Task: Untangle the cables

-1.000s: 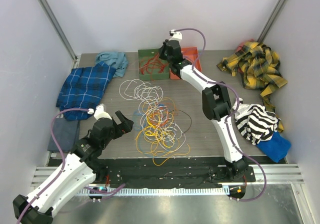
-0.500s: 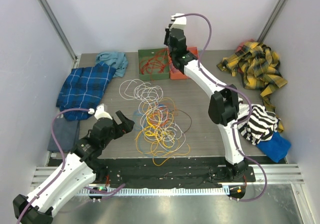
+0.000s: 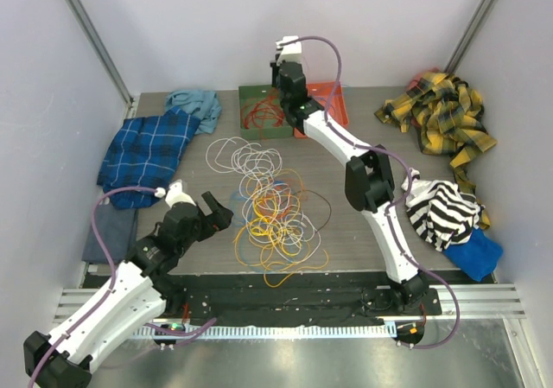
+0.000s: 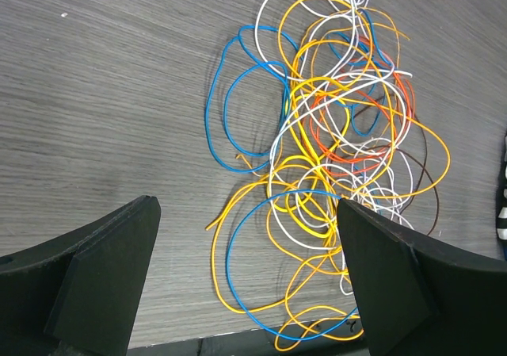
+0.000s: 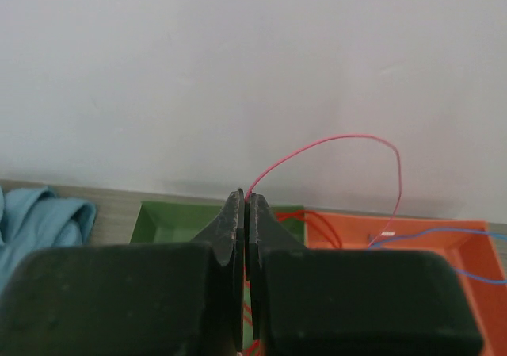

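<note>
A tangle of thin cables (image 3: pixel 275 213), yellow, orange, white and blue, lies in loops mid-table; it also fills the left wrist view (image 4: pixel 333 150). My left gripper (image 3: pixel 212 213) is open and empty just left of the tangle, its fingers (image 4: pixel 103 285) wide apart above a blue loop (image 4: pixel 238 253). My right gripper (image 3: pixel 278 84) is raised over the far green tray (image 3: pixel 249 94) and shut on a red cable (image 5: pixel 341 142) that arcs up from the jaws. More red cable (image 3: pixel 262 111) lies in that tray.
An orange tray (image 3: pixel 333 94) holding a blue cable (image 5: pixel 444 233) stands beside the green one. A blue plaid cloth (image 3: pixel 147 150) and teal cloth (image 3: pixel 194 103) lie at the left. Yellow plaid (image 3: pixel 441 116), striped (image 3: pixel 445 211) and blue (image 3: pixel 475 254) cloths lie at the right.
My right gripper has risen higher above the green tray, lifting the red cable. The left arm has barely moved.
</note>
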